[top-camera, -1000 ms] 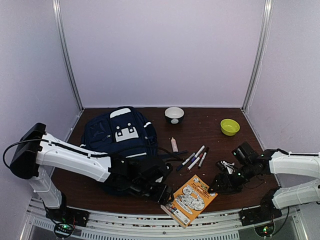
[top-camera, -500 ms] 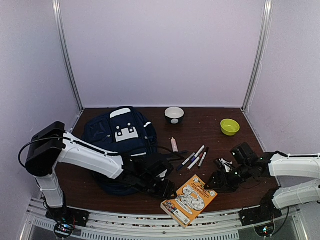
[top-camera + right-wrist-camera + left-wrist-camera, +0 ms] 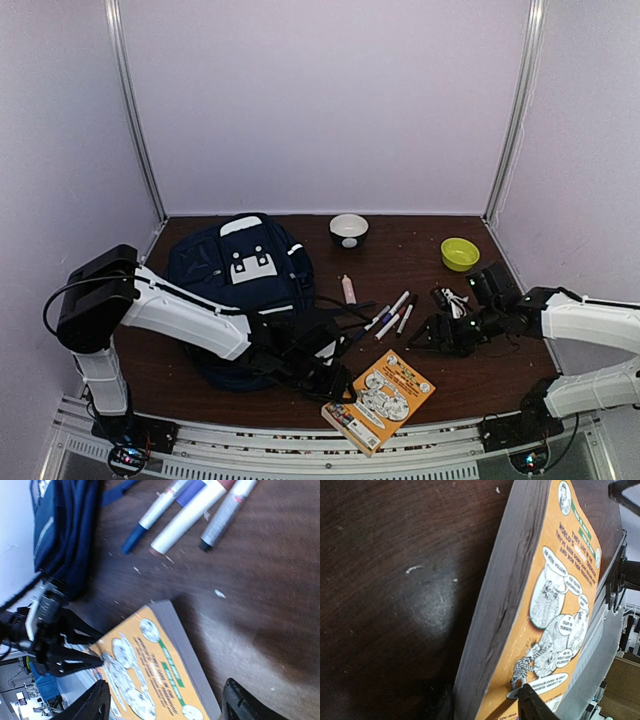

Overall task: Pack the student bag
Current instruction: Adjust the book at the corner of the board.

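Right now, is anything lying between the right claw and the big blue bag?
Yes: several markers lie on the table between the right gripper and the student bag. The orange book lies nearer the front edge.

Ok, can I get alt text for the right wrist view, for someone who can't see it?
An orange paperback book lies flat on the dark wooden table beneath the right gripper, whose fingers are spread wide, while the left gripper sits at one corner of the book. Beyond it lie several markers, and the navy student bag fills the upper left.
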